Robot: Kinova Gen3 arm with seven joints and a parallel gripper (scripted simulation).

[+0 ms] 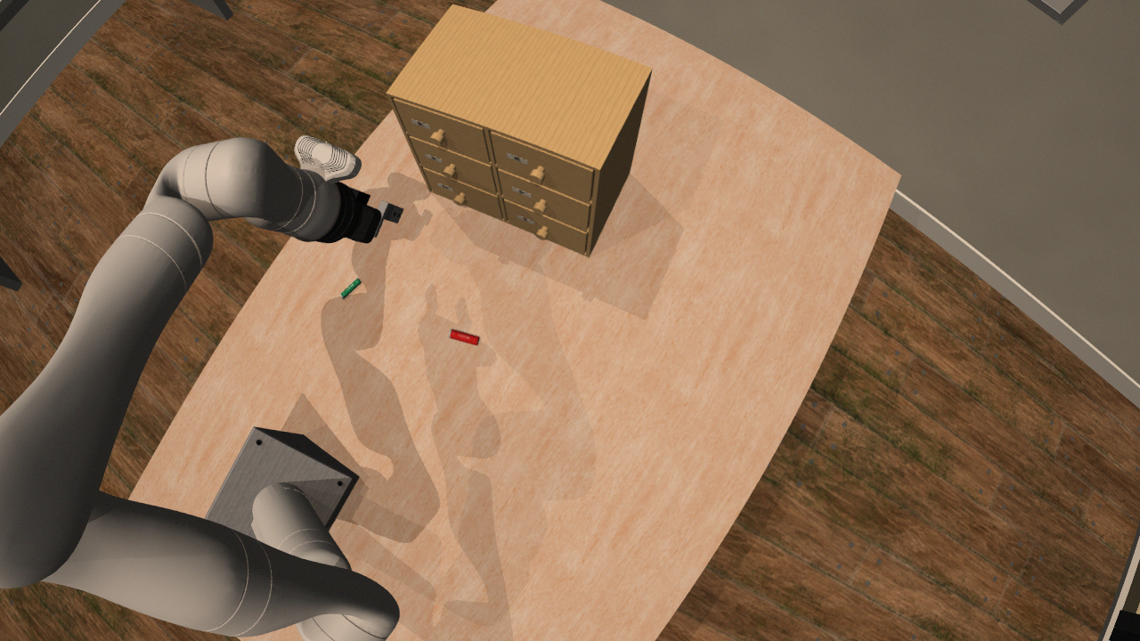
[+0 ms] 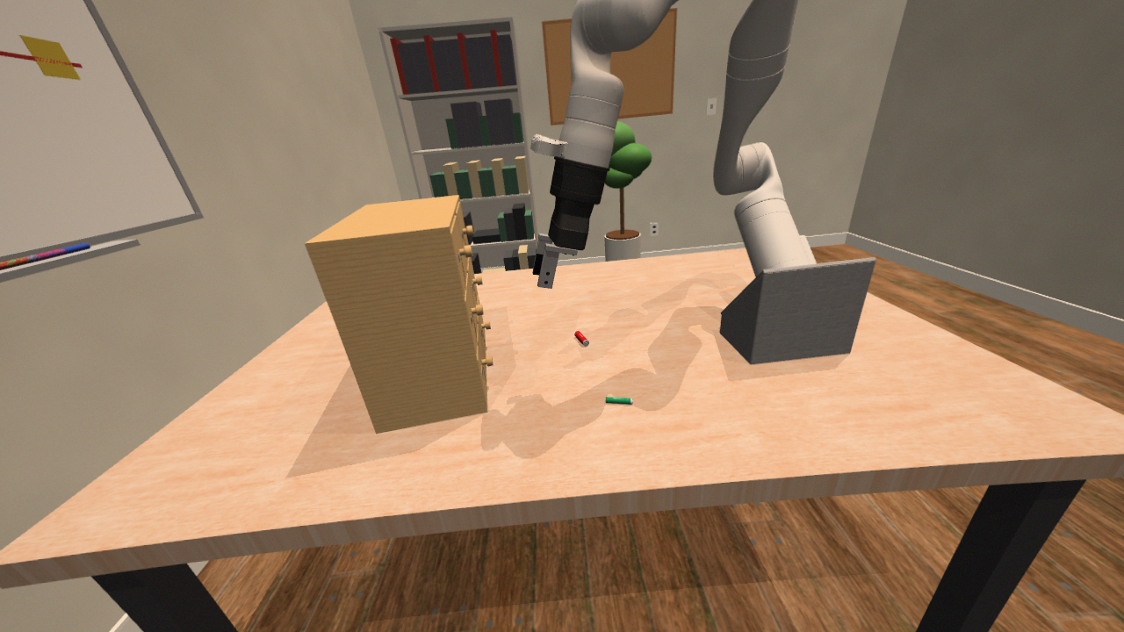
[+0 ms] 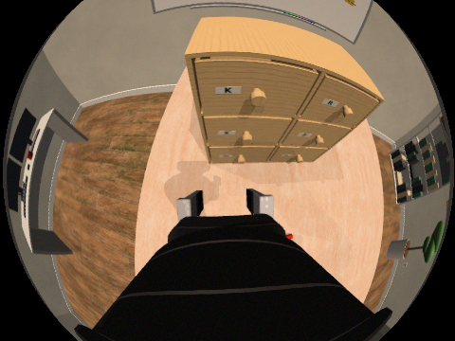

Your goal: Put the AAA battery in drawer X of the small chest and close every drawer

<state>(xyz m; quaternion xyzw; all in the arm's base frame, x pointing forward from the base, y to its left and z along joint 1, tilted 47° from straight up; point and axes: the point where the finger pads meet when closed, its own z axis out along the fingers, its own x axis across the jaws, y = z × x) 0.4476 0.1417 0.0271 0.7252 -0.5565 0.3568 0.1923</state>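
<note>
The chest point(image 1: 517, 84) point(image 2: 404, 322) point(image 3: 284, 43) stands upright with all its visible drawers pushed in. The drawer under K at the left point(image 1: 471, 176) point(image 3: 267, 131) has a small label that looks like X. The slim green battery point(image 1: 350, 288) point(image 2: 618, 400), by its size the AAA one, lies flat on the table nearer the left edge in the top view; it is hidden in the wrist view. My gripper point(image 2: 543, 270) point(image 3: 225, 198) is open and empty, raised above the table in front of the chest's left column, tipped downward, clear of the knobs.
A thicker red battery point(image 1: 464, 336) point(image 2: 581, 338) point(image 3: 289, 236) lies on the table point(image 1: 677, 358) point(image 2: 314, 487), right of the green one in the top view. The grey arm base block point(image 1: 231, 478) point(image 2: 809, 314) stands away from the chest. Knobs stick out from every drawer front.
</note>
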